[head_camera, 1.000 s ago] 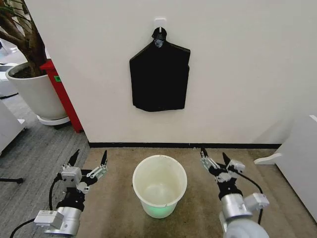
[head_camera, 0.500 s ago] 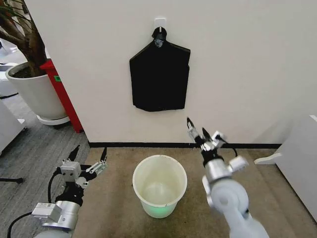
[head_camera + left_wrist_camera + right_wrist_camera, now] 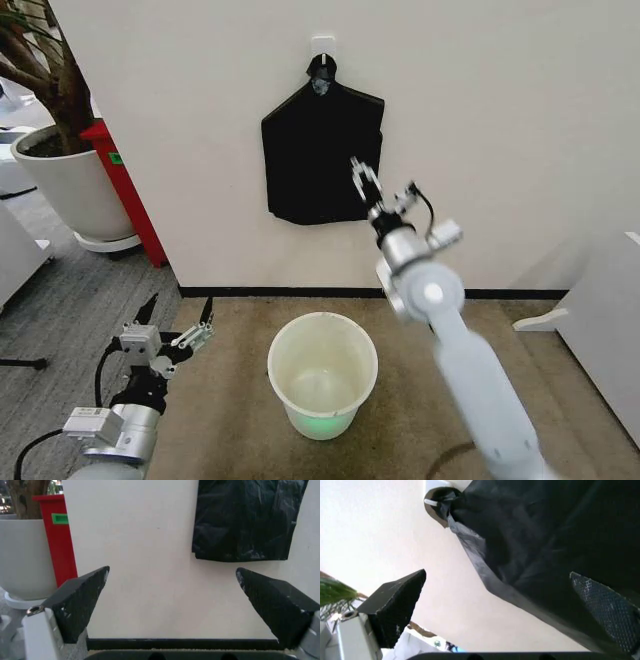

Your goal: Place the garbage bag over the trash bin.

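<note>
The white trash bin (image 3: 322, 317) stands open on the brown carpet in front of the wall. The garbage bag, flat and black, hangs from a white wall hook by its knotted top. My right gripper (image 3: 383, 180) is raised, open, at the bag's lower right edge. In the right wrist view the bag (image 3: 545, 536) lies close ahead of the open right gripper (image 3: 497, 573). My left gripper (image 3: 180, 305) waits low, left of the bin, open and holding nothing; it faces the wall (image 3: 172, 570).
A large white plant pot (image 3: 70, 185) and a red stand (image 3: 130, 190) sit at the back left by the wall corner. White furniture (image 3: 600, 320) borders the carpet on the right. A black baseboard runs along the wall behind the bin.
My right arm has swung up from beside the bin to the height of the hanging bag, close to the wall. The left gripper has barely moved.
</note>
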You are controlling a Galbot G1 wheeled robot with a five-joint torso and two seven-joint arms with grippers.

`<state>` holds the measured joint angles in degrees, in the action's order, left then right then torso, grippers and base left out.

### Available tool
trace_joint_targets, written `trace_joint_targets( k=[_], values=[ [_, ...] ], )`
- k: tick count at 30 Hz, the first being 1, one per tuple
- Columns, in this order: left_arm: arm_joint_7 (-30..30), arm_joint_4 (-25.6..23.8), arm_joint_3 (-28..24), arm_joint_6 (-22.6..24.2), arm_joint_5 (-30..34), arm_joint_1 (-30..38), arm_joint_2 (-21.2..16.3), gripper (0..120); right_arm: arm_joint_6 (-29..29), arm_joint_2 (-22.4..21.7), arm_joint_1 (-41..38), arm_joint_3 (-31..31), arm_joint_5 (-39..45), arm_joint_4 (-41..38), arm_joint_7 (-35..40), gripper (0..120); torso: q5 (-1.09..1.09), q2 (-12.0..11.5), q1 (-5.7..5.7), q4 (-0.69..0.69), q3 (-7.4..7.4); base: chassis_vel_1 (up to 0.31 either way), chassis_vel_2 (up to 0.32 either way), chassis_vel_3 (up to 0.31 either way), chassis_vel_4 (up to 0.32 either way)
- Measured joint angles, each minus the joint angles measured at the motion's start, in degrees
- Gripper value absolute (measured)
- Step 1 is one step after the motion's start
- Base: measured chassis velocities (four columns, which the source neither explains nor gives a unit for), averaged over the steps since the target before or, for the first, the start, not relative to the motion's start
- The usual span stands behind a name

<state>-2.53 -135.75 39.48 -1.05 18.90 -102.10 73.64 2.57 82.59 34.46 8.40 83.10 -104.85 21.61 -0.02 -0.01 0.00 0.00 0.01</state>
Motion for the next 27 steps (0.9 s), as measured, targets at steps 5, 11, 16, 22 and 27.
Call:
trace_joint_targets(
  k=[5,11,16,22,27],
  values=[
    [0.00,-0.10,-0.15,0.16,0.00,0.07,0.30,100,0.04,3.37,-4.98,-0.91,-0.32,5.73,0.44,100,0.00,0.00,0.00,0.00,0.00,0.000,0.000,0.000,0.000],
    [0.02,-0.35,-0.26,0.14,-0.13,-0.11,0.63,100,-0.42,7.46,-10.61,-0.58,-1.06,10.77,0.76,100,0.00,0.00,0.00,0.01,-0.01,0.000,0.000,0.000,0.000],
    [0.11,-0.40,-0.28,-0.20,-0.40,-0.10,0.83,100,-0.35,8.75,-14.23,-0.92,-2.02,13.50,0.85,100,0.01,0.00,0.00,0.00,0.00,0.000,0.000,0.000,0.000],
    [0.21,-0.44,-0.44,-0.39,-0.70,0.07,1.24,100,-0.12,9.40,-17.34,-1.07,-2.96,16.48,0.57,100,0.02,0.00,0.00,-0.01,-0.01,0.000,0.000,0.000,0.000],
    [0.21,-0.44,-0.48,-0.43,-0.74,0.19,1.50,100,0.07,9.52,-19.58,-0.75,-3.83,18.70,0.43,100,0.02,0.00,0.00,0.00,-0.01,0.000,0.000,0.000,0.000]
  ],
)
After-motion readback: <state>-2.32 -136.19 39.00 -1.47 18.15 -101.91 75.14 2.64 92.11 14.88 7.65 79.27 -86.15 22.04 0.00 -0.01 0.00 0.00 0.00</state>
